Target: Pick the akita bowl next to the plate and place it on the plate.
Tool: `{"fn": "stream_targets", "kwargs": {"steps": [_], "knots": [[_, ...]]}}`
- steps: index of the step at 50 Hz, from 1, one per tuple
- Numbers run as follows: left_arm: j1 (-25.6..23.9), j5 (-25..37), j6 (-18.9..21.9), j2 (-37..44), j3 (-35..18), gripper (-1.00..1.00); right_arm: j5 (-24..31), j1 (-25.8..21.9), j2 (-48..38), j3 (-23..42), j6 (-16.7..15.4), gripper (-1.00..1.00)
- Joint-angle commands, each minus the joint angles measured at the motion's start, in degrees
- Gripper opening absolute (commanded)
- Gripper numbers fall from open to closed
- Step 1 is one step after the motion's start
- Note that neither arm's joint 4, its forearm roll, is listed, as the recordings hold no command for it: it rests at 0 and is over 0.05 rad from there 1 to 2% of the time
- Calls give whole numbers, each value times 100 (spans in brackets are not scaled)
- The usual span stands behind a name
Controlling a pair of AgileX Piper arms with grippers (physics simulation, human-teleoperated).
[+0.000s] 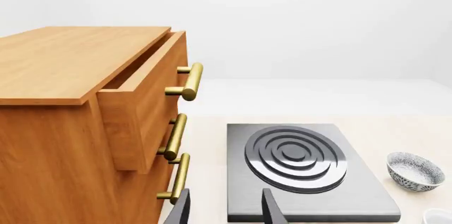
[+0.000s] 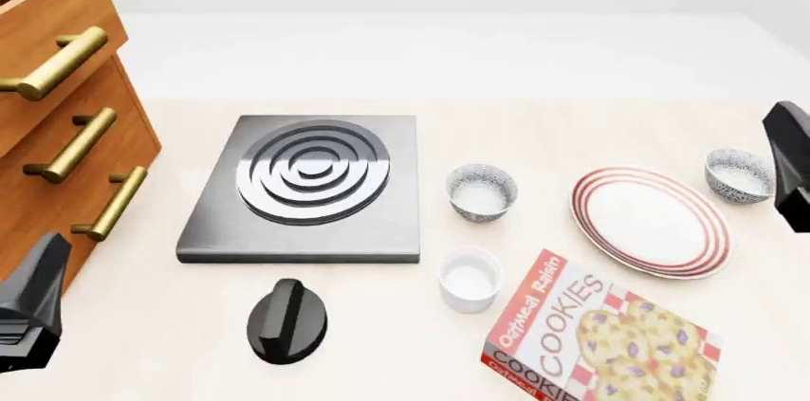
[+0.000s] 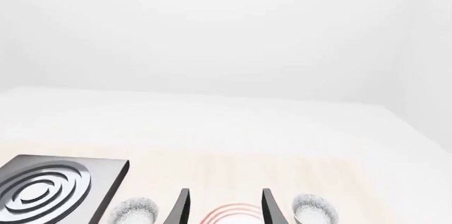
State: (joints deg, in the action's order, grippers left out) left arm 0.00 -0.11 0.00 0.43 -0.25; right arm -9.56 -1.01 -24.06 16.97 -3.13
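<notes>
The white plate (image 2: 650,221) with red rings lies right of centre on the table. One speckled akita bowl (image 2: 738,174) sits close against its far right rim. A second, alike bowl (image 2: 483,191) stands further off to the plate's left. My right gripper (image 2: 791,169) hovers at the right edge beside the nearer bowl, and its wrist view shows it open (image 3: 224,192) and empty, with the plate (image 3: 229,214) between its fingers and a bowl (image 3: 314,209) just outside them. My left gripper (image 2: 32,311) hangs low at the left, open (image 1: 224,195) and empty.
A wooden drawer cabinet (image 2: 64,117) with brass handles stands at the left, top drawer partly out. A grey stove plate (image 2: 310,188) lies centre-left with a black knob (image 2: 287,320) in front. A plain white cup (image 2: 469,279) and a cookies box (image 2: 595,335) sit near the front.
</notes>
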Motion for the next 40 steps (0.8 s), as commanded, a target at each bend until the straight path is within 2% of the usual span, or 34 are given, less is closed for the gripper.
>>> {"fn": "stream_targets", "kwargs": {"steps": [1, 40], "knots": [[0, 0, 0, 0, 0, 100, -258, 36, -490, 185, -5, 100], [0, 0, 0, 0, 0, 100, -1042, 241, -1868, 463, -92, 100]]}}
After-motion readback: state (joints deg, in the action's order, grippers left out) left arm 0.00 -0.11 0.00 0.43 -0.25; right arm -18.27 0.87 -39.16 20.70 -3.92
